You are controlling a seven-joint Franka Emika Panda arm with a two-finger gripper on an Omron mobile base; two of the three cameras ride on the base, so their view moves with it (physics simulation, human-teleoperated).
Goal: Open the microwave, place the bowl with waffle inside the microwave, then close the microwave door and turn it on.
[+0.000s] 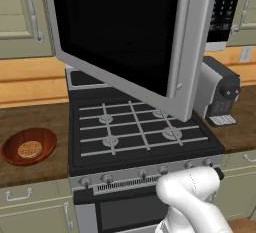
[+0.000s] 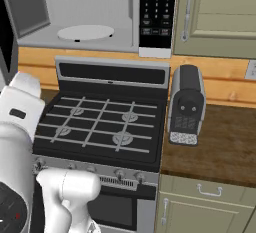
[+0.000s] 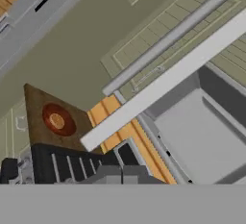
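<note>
Microwave (image 2: pixel 90 17) first: it hangs over the stove with its cavity exposed and the white turntable (image 2: pixel 85 32) bare inside, the black button panel (image 2: pixel 157 7) at its right. The microwave door (image 1: pixel 120 32) stands swung wide out to the left, its dark glass looming over the burners and its grey bar handle (image 1: pixel 192 52) at the free edge. So the opening step looks finished — the step in hand is fetching the bowl.

The bowl (image 1: pixel 29 147), reddish-brown and glossy, sits on the wooden counter (image 1: pixel 30 122) left of the stove, well apart from the microwave, with the waffle (image 1: pixel 30 149) lying flat in its middle. From the hand view it appears far below as a small ring (image 3: pixel 58 120) with a tan spot, so the hand seems high and nowhere near it. The gripper's fingertips are not clear in that view, and I cannot tell whether the jaws are spread or pressed together.

Next, I judge, the arm must swing down and left, pass under or around the open door, and take the bowl by its rim while keeping it level so the waffle stays put.

Around this: a black gas stove (image 1: pixel 135 127) with grey grates and a row of knobs, a coffee machine (image 2: pixel 186 104) on the counter to its right, wooden backsplash, beige cabinets (image 2: pixel 220 12) above and below.
</note>
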